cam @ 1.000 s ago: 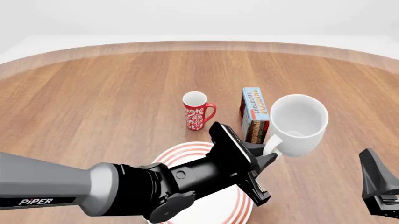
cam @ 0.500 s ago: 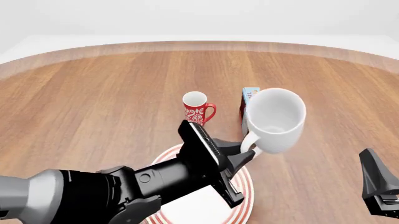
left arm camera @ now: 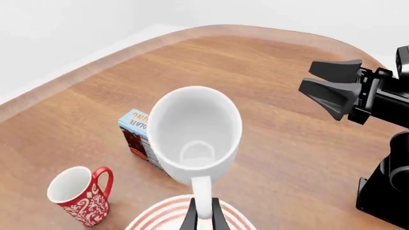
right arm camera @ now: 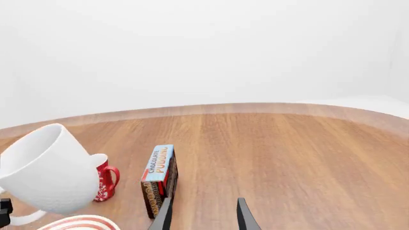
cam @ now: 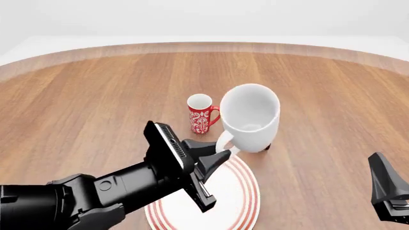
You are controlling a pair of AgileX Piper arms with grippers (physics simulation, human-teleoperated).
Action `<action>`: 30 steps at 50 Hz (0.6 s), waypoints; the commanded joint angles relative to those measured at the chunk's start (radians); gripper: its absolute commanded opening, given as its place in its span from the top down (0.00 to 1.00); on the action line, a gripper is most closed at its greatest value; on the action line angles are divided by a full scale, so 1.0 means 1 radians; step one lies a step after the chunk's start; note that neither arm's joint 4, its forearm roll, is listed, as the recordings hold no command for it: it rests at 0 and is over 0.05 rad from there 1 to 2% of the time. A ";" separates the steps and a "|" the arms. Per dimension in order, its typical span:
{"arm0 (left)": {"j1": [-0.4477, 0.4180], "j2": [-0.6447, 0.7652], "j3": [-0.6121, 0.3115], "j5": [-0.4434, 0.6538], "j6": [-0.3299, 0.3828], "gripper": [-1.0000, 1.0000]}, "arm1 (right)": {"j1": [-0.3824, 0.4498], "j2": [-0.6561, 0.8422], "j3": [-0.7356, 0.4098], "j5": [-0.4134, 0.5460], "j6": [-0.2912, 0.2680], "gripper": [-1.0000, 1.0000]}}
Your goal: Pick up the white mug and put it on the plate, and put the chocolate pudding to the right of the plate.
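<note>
Left gripper (cam: 214, 160) has the white mug (cam: 250, 116) pinched by its handle, carrying it tilted in the air above the far edge of the plate (cam: 240, 201), not yet set down. Low at the near right, the right gripper (right arm camera: 203, 211) waits with its fingers apart, gripping nothing. Just beyond the plate stands the red mug (cam: 202, 113), and the chocolate pudding (right arm camera: 159, 179) sits upright beside it, mostly hidden behind the white mug in the front view. By my read, we're midway through step one: the mug needs lowering, and the pudding is untouched.
</note>
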 commanded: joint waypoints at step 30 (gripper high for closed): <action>0.110 -0.276 0.170 0.151 0.022 1.00 | 0.004 0.000 0.001 -0.001 -0.010 0.00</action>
